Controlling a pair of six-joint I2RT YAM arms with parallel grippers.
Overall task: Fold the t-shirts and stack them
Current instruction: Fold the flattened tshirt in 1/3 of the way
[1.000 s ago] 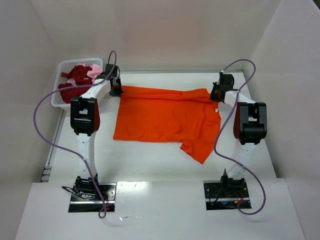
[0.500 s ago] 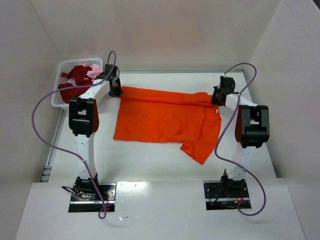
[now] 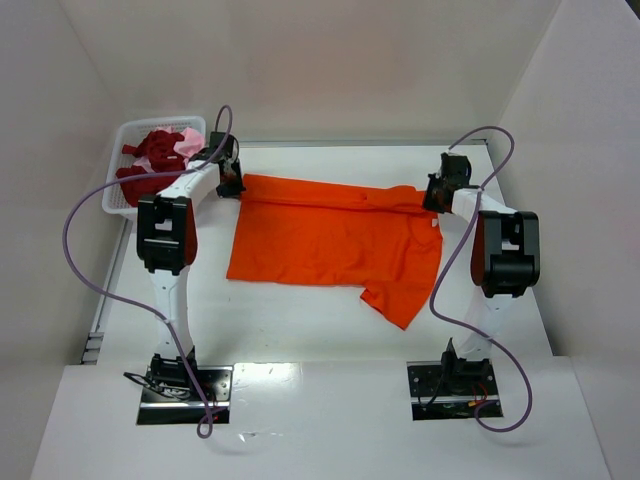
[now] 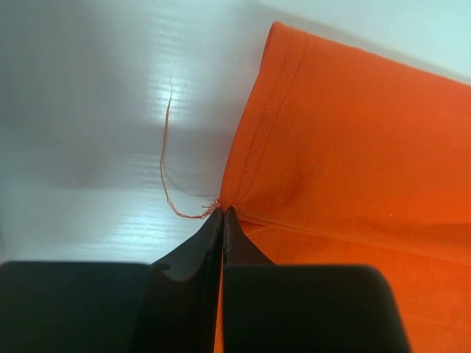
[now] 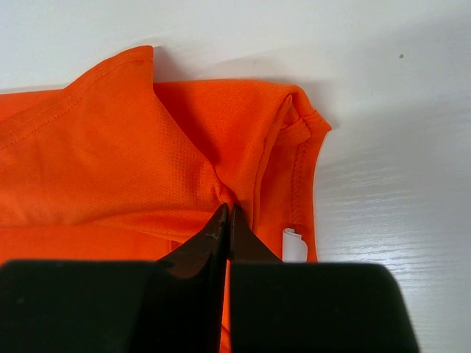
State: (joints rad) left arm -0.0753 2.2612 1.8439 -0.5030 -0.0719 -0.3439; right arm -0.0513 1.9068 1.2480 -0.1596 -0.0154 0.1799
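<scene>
A bright orange t-shirt (image 3: 330, 235) lies spread on the white table, one sleeve hanging toward the front right. My left gripper (image 3: 234, 184) is shut on its far left hem corner (image 4: 243, 198), where a loose thread trails. My right gripper (image 3: 432, 197) is shut on the cloth at the far right by the collar (image 5: 243, 158), next to a white label (image 5: 294, 245). Dark red (image 3: 150, 160) and pale pink (image 3: 188, 142) t-shirts lie bunched in the basket.
A white mesh basket (image 3: 121, 140) stands at the far left corner by the left arm. White walls close in the table at the back and both sides. Purple cables loop off both arms.
The right gripper has drawn slightly toward the front. The left arm has barely moved in the last half second.
</scene>
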